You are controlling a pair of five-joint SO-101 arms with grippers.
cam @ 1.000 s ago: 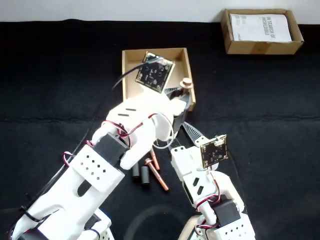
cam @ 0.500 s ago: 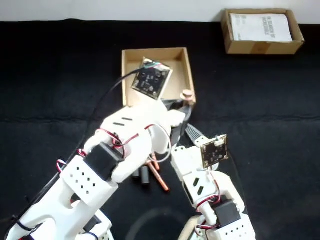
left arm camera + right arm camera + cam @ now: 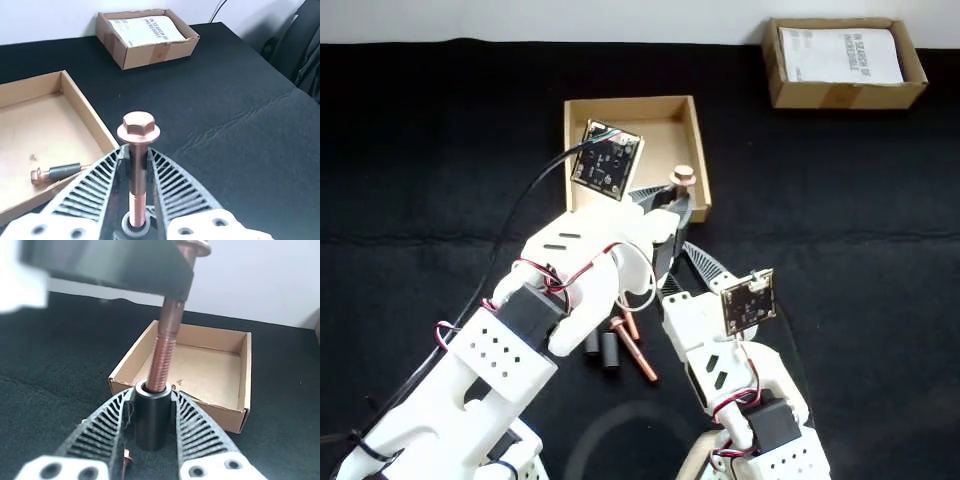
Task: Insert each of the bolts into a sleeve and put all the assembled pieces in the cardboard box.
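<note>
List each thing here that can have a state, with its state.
Held bolt: upright, partly inserted.
Held sleeve: upright, bolt tip in its mouth.
Left pincer: shut on held bolt.
Right pincer: shut on held sleeve.
Cardboard box: open, one assembled piece lying inside.
Loose bolts: lying on table, bare.
Loose sleeves: lying on table, empty.

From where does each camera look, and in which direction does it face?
High view: fixed above the table, facing down; left arm and right arm show.
Left wrist view: on that arm, looking along left gripper at its bolt, box beyond.
Right wrist view: on that arm, looking along right gripper at its sleeve.
Shared: both wrist views show the bolt and box.
</note>
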